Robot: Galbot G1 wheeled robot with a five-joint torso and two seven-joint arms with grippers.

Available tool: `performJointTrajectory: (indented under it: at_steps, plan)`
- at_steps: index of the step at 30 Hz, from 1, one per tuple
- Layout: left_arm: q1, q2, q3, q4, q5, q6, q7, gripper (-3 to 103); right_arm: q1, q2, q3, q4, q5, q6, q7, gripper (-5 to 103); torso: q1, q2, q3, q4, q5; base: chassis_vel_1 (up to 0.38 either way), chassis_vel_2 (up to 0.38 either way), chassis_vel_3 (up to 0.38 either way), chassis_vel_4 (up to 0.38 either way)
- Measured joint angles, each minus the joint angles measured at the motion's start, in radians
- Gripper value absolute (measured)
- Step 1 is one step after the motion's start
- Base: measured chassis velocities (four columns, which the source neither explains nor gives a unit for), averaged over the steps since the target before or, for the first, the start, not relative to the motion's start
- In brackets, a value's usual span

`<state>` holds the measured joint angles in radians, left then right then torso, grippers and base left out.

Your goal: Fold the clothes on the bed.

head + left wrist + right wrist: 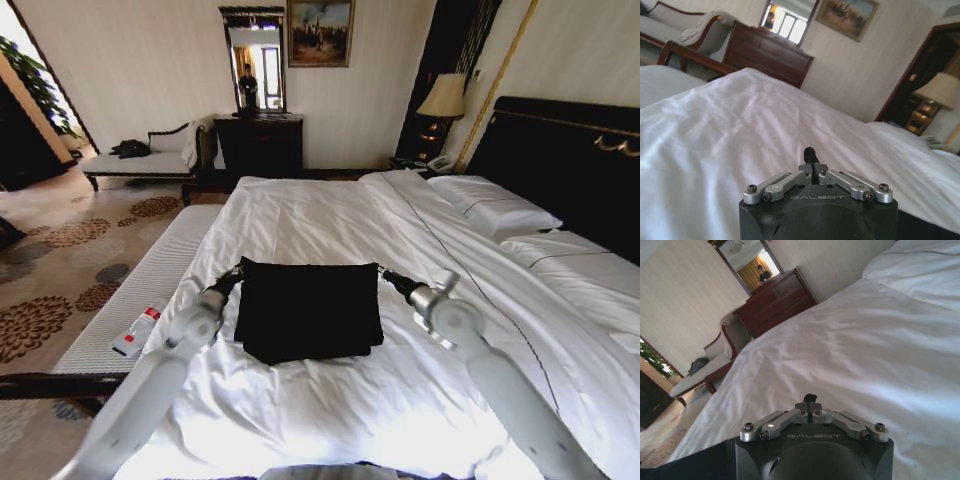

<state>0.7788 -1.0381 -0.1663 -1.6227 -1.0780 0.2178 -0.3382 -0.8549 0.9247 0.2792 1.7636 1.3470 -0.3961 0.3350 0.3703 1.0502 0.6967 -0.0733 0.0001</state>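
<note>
Two arms reach forward over the bed (330, 215), one at each side of the black T-shirt (308, 310). Beyond the bed's far edge stand a dark wooden dresser (259, 143) with a mirror (253, 62) above it and a framed painting (320, 32) on the wall; a pale chaise bench (140, 160) with a dark heap on it sits left of the dresser. A table lamp (441, 100) glows beside the dark headboard (570, 160), and white pillows (495, 210) lie against that headboard. A white padded bench (140, 290) runs along the bed's left side, with a small red-and-white item (137, 332) lying on it. Nothing lies on the sheet between the T-shirt and the pillows.

The T-shirt hangs over the middle of the bed's near half, held up by its far corners in a rough rectangle, its near edge slightly uneven; no lettering shows.

The left gripper (237, 274) is at the T-shirt's far-left corner, its fingers closed together on a bit of black fabric in the left wrist view (811, 156). The right gripper (385, 276) is at the far-right corner, fingers likewise drawn together (810, 401) on a bit of black fabric.
</note>
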Motion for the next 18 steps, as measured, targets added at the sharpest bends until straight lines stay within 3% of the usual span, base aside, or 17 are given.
performJointTrajectory:
  at_steps: [4,9,18]
  plan:
    - [-0.123,-0.07,0.054,0.177,0.05,-0.008,0.021,1,0.112,0.029,-0.056,-0.163,-0.034,0.023,-0.038,0,0.0,0.0,0.0,0.0001,0.0,0.0,0.0,0.0,0.0]
    - [-0.209,-0.109,0.089,0.289,0.068,-0.013,0.032,1,0.173,0.048,-0.068,-0.261,-0.054,0.041,-0.06,0,0.0,0.0,0.0,0.0001,0.0001,0.0,0.0,0.0,0.0]
    - [-0.266,-0.151,0.108,0.393,0.084,-0.021,0.046,1,0.195,0.055,-0.073,-0.328,-0.085,0.065,-0.086,0,0.0,0.0,0.0,-0.0002,0.0001,0.0,0.0,0.0,0.0]
